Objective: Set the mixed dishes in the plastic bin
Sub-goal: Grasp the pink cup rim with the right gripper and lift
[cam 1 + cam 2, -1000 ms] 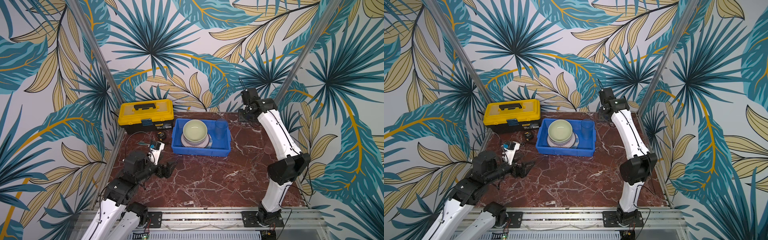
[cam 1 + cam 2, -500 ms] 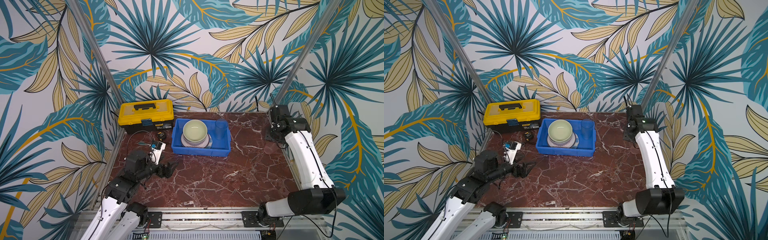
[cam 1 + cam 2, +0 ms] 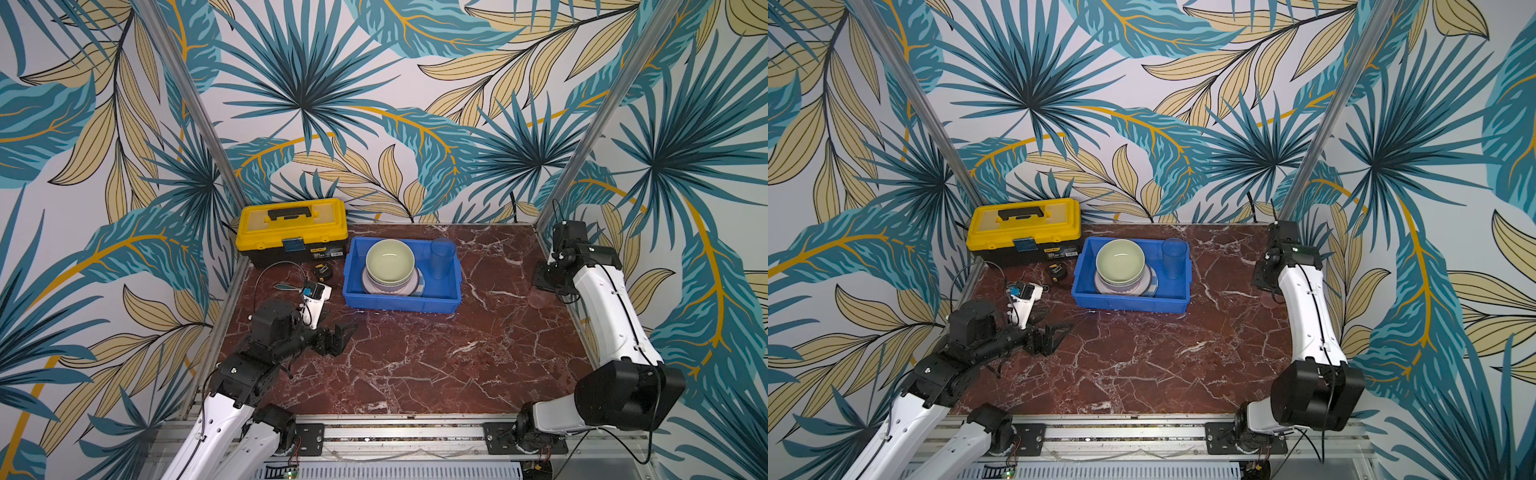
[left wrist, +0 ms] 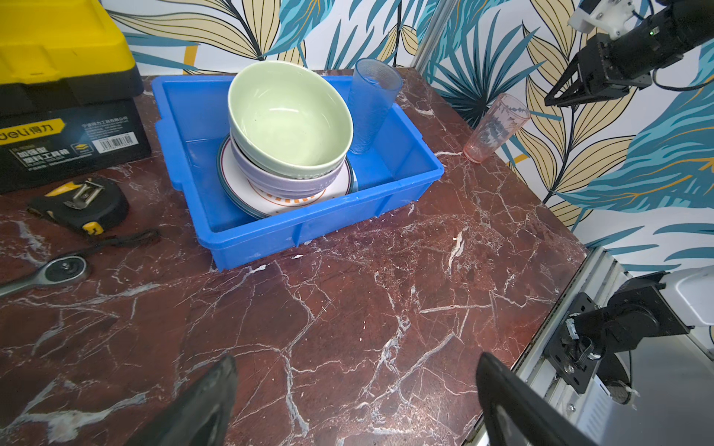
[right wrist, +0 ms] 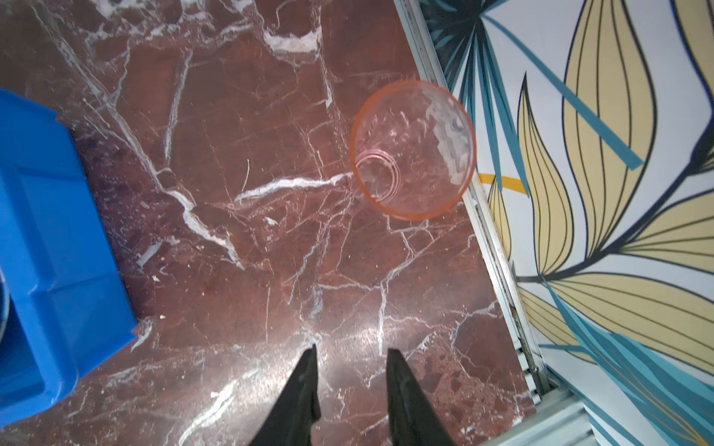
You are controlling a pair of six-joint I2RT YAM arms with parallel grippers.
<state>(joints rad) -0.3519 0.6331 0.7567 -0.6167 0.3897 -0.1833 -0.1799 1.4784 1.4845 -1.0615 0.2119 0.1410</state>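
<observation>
Pinkish tumbler (image 5: pixel 412 150), seemingly the last dish outside the plastic bin (image 3: pixel 402 301), stands upright at the right edge of the surface (image 3: pixel 415 357), where the right end effector (image 5: pixel 351 349) has just swung in near it, jaws narrowed but empty, pickup likely next.

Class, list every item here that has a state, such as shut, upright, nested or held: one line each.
Toolbox: lid shut.
Blue bin: open-topped, partly filled.
Lavender bowl: on plates in bin.
Pale green bowl: nested in lavender bowl.
Bluish tumbler: upright in bin.
Pinkish tumbler: upright on table, unheld.
Left gripper: open, empty.
Right gripper: open, empty.
</observation>
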